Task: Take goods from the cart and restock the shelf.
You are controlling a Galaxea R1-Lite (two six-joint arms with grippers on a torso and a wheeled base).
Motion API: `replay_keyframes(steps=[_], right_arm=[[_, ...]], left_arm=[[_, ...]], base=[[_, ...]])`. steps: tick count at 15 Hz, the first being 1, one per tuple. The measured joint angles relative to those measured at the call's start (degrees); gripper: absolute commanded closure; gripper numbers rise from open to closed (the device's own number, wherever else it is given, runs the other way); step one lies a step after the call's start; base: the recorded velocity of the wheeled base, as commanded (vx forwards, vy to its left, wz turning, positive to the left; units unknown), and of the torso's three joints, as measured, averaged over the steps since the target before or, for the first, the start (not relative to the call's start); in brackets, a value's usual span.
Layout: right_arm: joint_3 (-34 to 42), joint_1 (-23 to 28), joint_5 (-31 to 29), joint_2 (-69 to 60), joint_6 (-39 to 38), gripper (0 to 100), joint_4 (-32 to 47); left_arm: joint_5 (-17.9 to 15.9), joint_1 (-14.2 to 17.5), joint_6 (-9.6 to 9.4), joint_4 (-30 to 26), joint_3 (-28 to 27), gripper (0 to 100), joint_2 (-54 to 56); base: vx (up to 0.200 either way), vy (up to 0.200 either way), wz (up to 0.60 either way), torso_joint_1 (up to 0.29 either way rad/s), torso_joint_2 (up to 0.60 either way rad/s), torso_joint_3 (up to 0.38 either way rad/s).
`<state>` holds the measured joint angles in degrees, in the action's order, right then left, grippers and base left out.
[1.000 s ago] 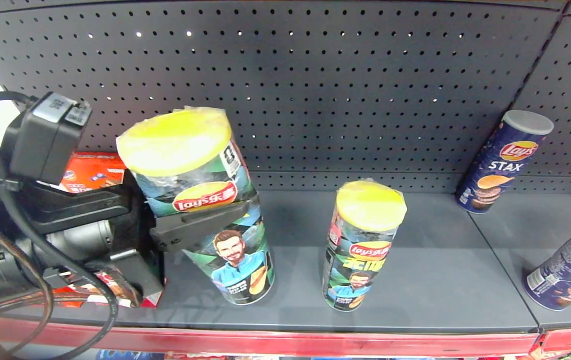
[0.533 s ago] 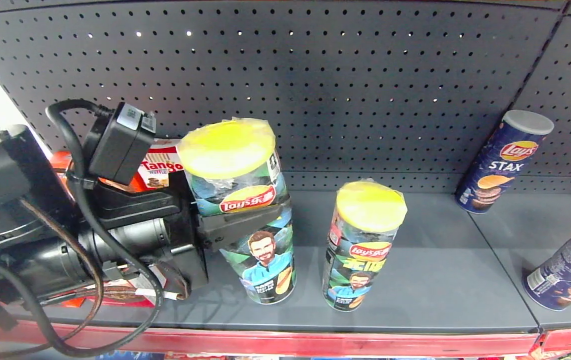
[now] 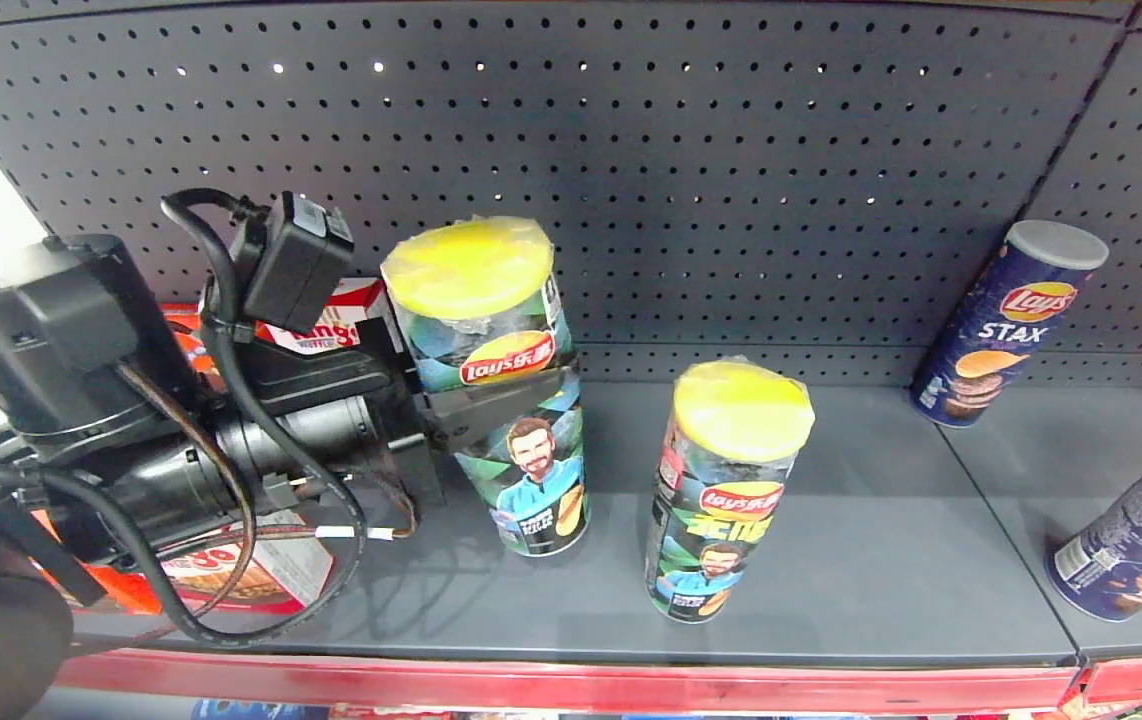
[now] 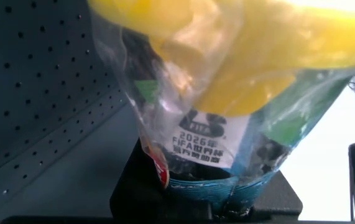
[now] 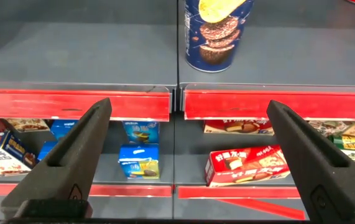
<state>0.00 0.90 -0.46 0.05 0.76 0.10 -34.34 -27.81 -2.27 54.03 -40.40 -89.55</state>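
My left gripper (image 3: 486, 405) is shut on a chips can (image 3: 501, 380) with a yellow lid, gripping it at mid-height. The can is tilted slightly and its base is at the grey shelf (image 3: 831, 560), left of centre. In the left wrist view the same chips can (image 4: 227, 118) looms close, wrapped in clear film under its yellow lid. A second, matching chips can (image 3: 726, 490) stands upright on the shelf just to the right. My right gripper (image 5: 189, 162) is open and hangs in front of the shelf's red front edge (image 5: 78, 102).
A dark blue chips can (image 3: 1006, 325) leans against the pegboard at the back right; another blue can (image 3: 1136, 540) stands at the far right. Red snack boxes (image 3: 251, 570) sit behind my left arm. Lower shelves hold boxed snacks (image 5: 245, 165).
My left arm has carried the can rightward and deeper onto the shelf, bringing it nearer the standing can. The other cans have not moved.
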Motion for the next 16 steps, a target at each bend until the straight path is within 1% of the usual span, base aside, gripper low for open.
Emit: replay_keyframes(steps=[1, 3, 4, 9, 11, 14, 15, 16], right_arm=[[0.0, 0.0, 0.0, 0.0, 0.0, 0, 0.0], [0.0, 0.0, 0.0, 0.0, 0.0, 0, 0.0], [0.0, 0.0, 0.0, 0.0, 0.0, 0, 0.0], [0.0, 0.0, 0.0, 0.0, 0.0, 0, 0.0], [0.0, 0.0, 0.0, 0.0, 0.0, 0, 0.0], [0.0, 0.0, 0.0, 0.0, 0.0, 0, 0.0], [0.0, 0.0, 0.0, 0.0, 0.0, 0, 0.0], [0.0, 0.0, 0.0, 0.0, 0.0, 0, 0.0]], left_arm=[[0.0, 0.2, 0.06, 1.2, -0.4, 100, -0.8], [0.2, 0.3, 0.22, 4.2, -3.2, 100, -3.5], [0.0, 0.4, 0.33, 4.4, -4.4, 100, -4.7], [-0.3, 0.5, 0.50, 0.8, -8.6, 100, -7.6], [-0.4, 1.3, 0.46, 0.8, -9.7, 100, -9.1], [-0.8, 2.0, 0.33, 0.5, -13.6, 100, -12.0], [-1.4, 2.2, 0.35, 0.2, -14.6, 100, -12.8], [-3.3, 2.8, 0.33, -0.4, -16.2, 100, -13.8]], base=[[0.000, 0.000, 0.00, 0.000, 0.00, 0.000], [0.000, 0.000, 0.00, 0.000, 0.00, 0.000], [0.000, 0.000, 0.00, 0.000, 0.00, 0.000], [0.000, 0.000, 0.00, 0.000, 0.00, 0.000], [0.000, 0.000, 0.00, 0.000, 0.00, 0.000], [0.000, 0.000, 0.00, 0.000, 0.00, 0.000], [0.000, 0.000, 0.00, 0.000, 0.00, 0.000], [0.000, 0.000, 0.00, 0.000, 0.00, 0.000]])
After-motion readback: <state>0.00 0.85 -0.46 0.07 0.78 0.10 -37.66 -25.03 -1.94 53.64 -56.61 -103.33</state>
